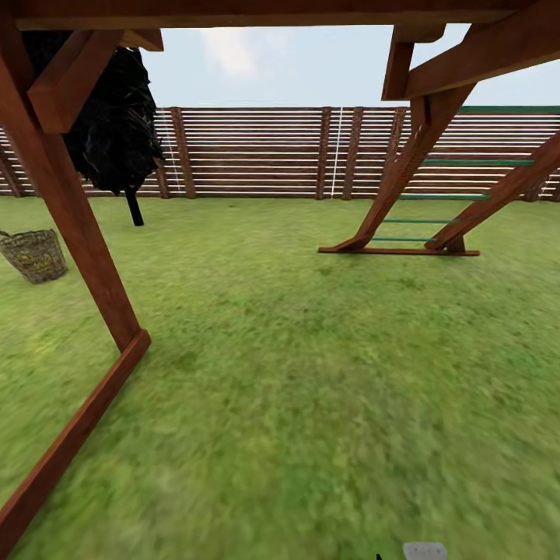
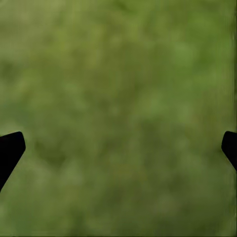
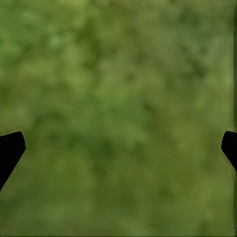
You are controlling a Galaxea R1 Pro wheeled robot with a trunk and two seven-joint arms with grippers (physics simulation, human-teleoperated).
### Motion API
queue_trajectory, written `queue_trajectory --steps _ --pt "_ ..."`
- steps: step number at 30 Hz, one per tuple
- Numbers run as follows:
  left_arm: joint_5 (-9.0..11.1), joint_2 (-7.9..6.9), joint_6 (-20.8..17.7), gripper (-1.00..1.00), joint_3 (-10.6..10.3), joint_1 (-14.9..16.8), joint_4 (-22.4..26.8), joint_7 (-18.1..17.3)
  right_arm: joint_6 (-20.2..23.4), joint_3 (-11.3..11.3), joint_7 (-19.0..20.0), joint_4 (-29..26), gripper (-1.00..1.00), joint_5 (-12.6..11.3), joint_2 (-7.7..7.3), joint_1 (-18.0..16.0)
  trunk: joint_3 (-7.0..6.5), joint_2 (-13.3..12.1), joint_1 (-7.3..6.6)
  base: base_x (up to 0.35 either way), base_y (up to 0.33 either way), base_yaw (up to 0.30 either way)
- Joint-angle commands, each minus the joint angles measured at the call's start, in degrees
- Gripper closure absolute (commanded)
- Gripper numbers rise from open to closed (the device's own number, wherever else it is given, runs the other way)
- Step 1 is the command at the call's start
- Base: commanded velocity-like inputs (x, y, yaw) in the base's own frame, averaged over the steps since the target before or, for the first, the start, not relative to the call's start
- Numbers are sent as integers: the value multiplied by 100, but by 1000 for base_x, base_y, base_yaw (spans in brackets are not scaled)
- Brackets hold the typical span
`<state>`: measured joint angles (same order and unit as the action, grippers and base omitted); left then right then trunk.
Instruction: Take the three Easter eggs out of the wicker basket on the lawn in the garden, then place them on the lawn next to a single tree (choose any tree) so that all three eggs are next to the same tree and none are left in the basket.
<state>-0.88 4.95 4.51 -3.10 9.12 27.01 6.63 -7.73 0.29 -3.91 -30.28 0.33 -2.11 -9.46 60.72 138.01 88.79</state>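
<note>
Still in transit: steer left round wooden post toward wicker basket. Both grippers' fingers spread wide, nothing btwn but lawn.

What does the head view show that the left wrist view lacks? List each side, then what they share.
Head view: the wicker basket at far left, a black-trunked tree, the slat fence, and a wooden play frame with a ladder.
Left wrist view: the left gripper, its dark fingertips spread wide, holding nothing.
Shared: the lawn.
</note>
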Motion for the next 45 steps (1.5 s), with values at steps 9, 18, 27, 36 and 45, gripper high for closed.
queue_trajectory --steps 9,18,27,36,45 --pt "-9 -3 15 -100 -33 2 -3 49 -18 4 -13 5 -100 2 0 -3 5 1 2 335 -141 0" --pt "-9 -3 15 -100 -33 2 -3 49 -18 -1 -13 5 -100 2 0 -3 5 1 2 335 -16 0" --pt "-9 -3 15 -100 -33 2 -3 49 -18 -3 -13 5 -100 3 0 -3 5 1 2 335 0 0" --pt "-9 -3 15 -100 -33 2 -3 49 -18 -3 -13 5 -100 2 0 -3 5 1 2 335 0 0" --pt "-9 -3 15 -100 -33 2 -3 49 -18 0 -13 5 -100 2 0 -3 5 1 2 335 0 56"
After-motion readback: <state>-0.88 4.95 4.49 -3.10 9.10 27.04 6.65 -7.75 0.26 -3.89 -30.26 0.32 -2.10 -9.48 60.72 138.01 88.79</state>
